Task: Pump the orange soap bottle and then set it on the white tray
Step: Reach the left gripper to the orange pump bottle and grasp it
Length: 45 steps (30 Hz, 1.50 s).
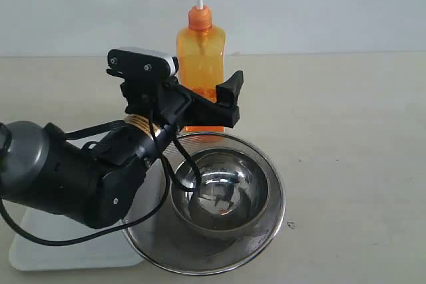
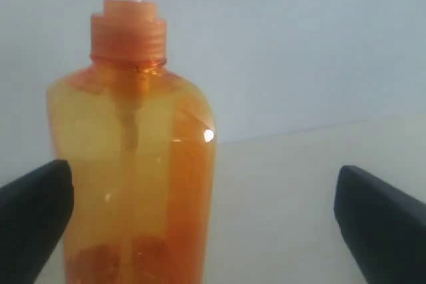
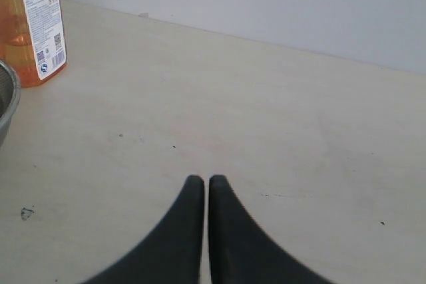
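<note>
1. Table (image 1: 359, 164): pale, bare on the right side
2. Left arm (image 1: 73, 177): black, reaches from near left toward the far middle, passing over the tray
3. Steel mesh strainer (image 1: 269, 241) with a bowl (image 1: 223, 197) inside: near middle, just in front of the bottle
4. White tray (image 1: 66, 254): near left, flat, partly hidden under the arm
5. Orange soap bottle (image 1: 200, 51): upright on the table at far middle, off the tray (pump head up, white stem showing)
6. Left gripper (image 2: 203, 214): jaws spread wide either side of the bottle body, not pinching it; one finger close beside it, the other well apart
7. Right gripper (image 3: 202, 187): jaws pressed together, holding nothing, above bare table to the right of the bottle
</note>
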Each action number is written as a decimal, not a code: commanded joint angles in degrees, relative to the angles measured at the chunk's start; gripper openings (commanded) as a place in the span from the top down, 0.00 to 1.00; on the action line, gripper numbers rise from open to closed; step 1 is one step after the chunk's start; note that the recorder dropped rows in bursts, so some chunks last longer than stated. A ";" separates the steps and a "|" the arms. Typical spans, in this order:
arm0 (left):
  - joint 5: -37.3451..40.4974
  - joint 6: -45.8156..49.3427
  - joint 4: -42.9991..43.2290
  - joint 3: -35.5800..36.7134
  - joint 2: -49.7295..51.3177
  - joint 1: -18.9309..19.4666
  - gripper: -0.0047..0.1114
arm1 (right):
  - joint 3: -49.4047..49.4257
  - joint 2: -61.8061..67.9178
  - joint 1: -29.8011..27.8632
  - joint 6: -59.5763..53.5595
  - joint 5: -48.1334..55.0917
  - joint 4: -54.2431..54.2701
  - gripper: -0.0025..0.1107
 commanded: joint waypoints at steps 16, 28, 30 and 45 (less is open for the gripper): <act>4.11 1.68 -2.76 -10.49 5.63 2.88 0.01 | -0.06 -0.25 -0.15 -0.16 -0.44 -0.07 0.98; 7.24 4.73 -2.99 -22.51 14.69 3.23 0.01 | -0.06 -0.25 -0.15 -0.16 -0.44 0.38 0.98; 7.24 4.73 -2.99 -23.16 15.11 3.47 0.01 | -0.06 -0.25 -0.15 -0.16 -0.44 0.38 0.98; 8.13 4.73 -2.05 -23.45 15.12 5.10 0.92 | -0.06 -0.25 -0.15 -0.16 -0.44 0.38 0.98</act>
